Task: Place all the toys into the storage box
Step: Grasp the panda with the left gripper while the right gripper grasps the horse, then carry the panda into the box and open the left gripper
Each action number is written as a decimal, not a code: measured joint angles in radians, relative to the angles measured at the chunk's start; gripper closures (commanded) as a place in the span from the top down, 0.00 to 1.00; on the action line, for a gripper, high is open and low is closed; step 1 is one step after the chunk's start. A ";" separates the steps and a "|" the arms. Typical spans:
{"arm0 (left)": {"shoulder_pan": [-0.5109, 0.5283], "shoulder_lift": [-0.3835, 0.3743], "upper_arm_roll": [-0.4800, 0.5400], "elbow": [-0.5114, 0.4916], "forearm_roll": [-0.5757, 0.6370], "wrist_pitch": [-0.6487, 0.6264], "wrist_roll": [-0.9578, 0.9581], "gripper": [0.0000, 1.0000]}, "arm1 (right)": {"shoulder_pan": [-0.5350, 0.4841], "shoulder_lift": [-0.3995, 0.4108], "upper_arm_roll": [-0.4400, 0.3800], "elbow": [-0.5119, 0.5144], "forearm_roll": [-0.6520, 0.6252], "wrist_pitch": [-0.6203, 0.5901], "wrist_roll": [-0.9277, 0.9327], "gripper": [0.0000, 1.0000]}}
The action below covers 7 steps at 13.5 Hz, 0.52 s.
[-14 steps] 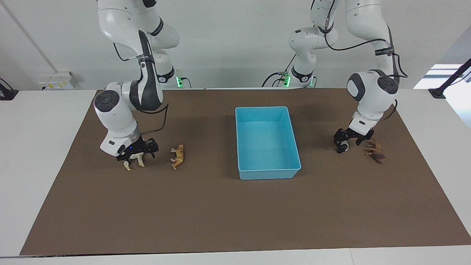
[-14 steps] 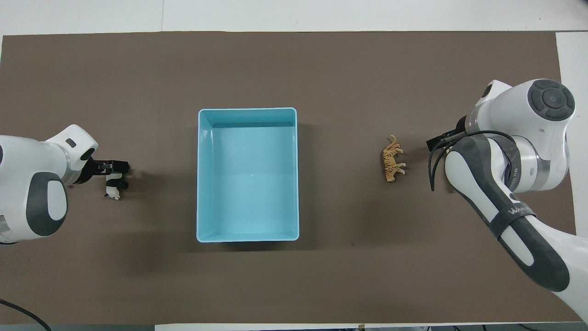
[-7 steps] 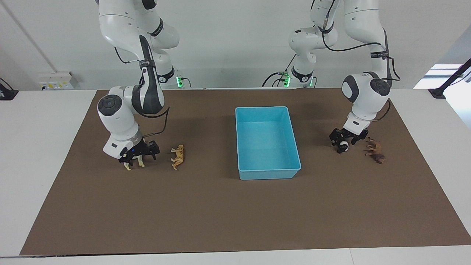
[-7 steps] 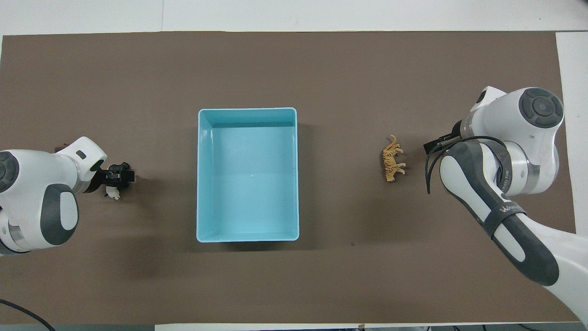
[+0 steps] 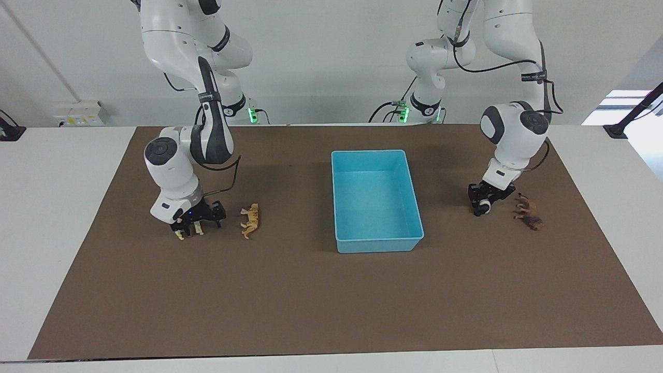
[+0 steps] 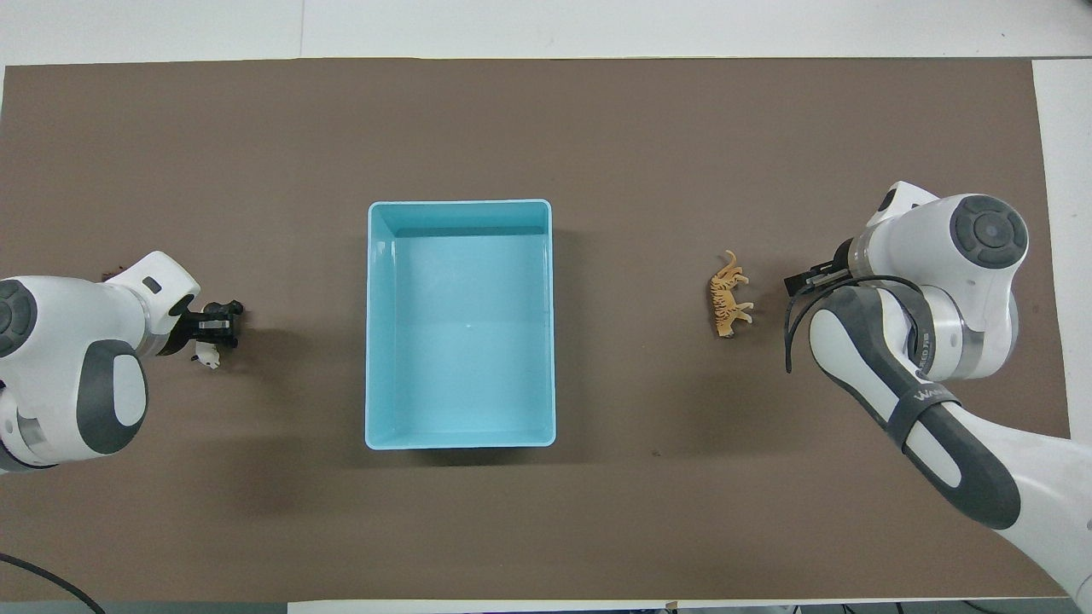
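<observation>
The light blue storage box stands in the middle of the brown mat and holds nothing; it also shows in the overhead view. My left gripper is low at the mat, closing on the black-and-white panda, which also shows in the overhead view. The dark brown lion lies beside it, toward the left arm's end. My right gripper is down over the cream llama, which stands on the mat. The orange tiger lies between the llama and the box.
The brown mat covers most of the white table. In the overhead view the right arm hides the llama, and the tiger lies just beside that arm.
My left gripper's fingers have closed in on the panda. My right gripper has come lower over the llama and its arm has shifted a little toward the box.
</observation>
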 measured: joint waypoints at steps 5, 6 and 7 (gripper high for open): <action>-0.047 0.004 -0.007 0.228 -0.001 -0.281 -0.111 0.00 | -0.018 -0.010 0.001 -0.007 0.003 0.012 0.000 0.00; -0.084 0.003 -0.009 0.307 -0.004 -0.370 -0.183 0.00 | -0.019 -0.010 0.001 -0.007 0.003 0.012 0.000 0.00; -0.128 0.001 -0.013 0.375 -0.013 -0.440 -0.271 0.00 | -0.020 -0.010 0.002 -0.007 0.004 0.012 0.000 0.00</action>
